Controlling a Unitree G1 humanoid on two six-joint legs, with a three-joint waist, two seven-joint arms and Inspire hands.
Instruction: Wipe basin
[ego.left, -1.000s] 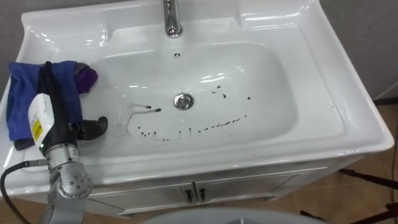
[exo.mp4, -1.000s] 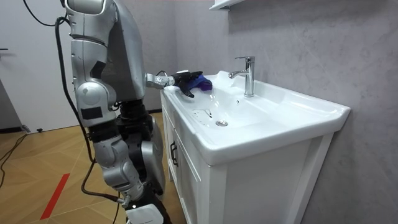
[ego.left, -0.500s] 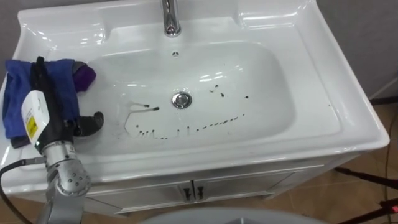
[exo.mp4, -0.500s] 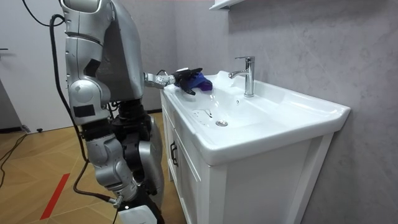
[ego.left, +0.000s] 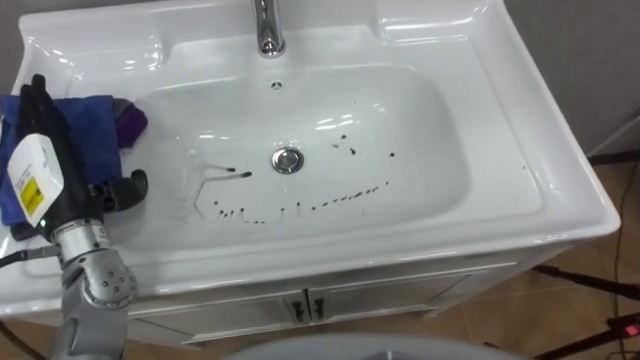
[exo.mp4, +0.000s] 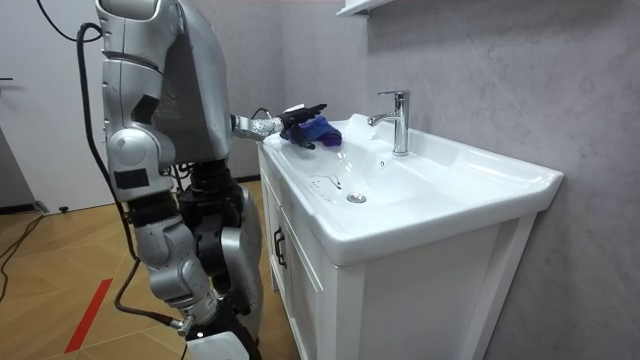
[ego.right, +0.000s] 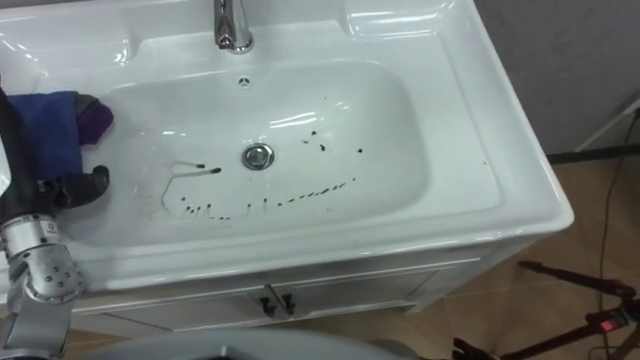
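Basin (ego.left: 440, 215) was a white, glossy rectangular bowl with rounded corners, sunk in a broad flat-rimmed top over a white cabinet (ego.left: 340, 300) with two small dark door handles. Its glaze caught bright highlights along the back wall. Dark specks (ego.left: 300, 210) ran in a loose curved line across the floor of the bowl in front of the round metal drain (ego.left: 287, 158), with a few more scattered to the drain's right and a thin streak to its left. A chrome faucet (ego.left: 265, 30) stood at the middle of the back rim, with a small overflow hole (ego.left: 276, 85) just below it.

On the left rim lay a soft blue cloth (ego.left: 95, 125), rumpled, with a purple fold (ego.left: 132, 122) at its edge nearest the bowl. The robot's left hand (ego.left: 62, 150), black and hard-shelled, was held just above the cloth with fingers stretched out straight toward the back and thumb (ego.left: 125, 190) sticking out sideways over the bowl's edge. In the room view the robot stood upright before the cabinet, at the room view's left, on a wooden floor (exo.mp4: 60, 250).
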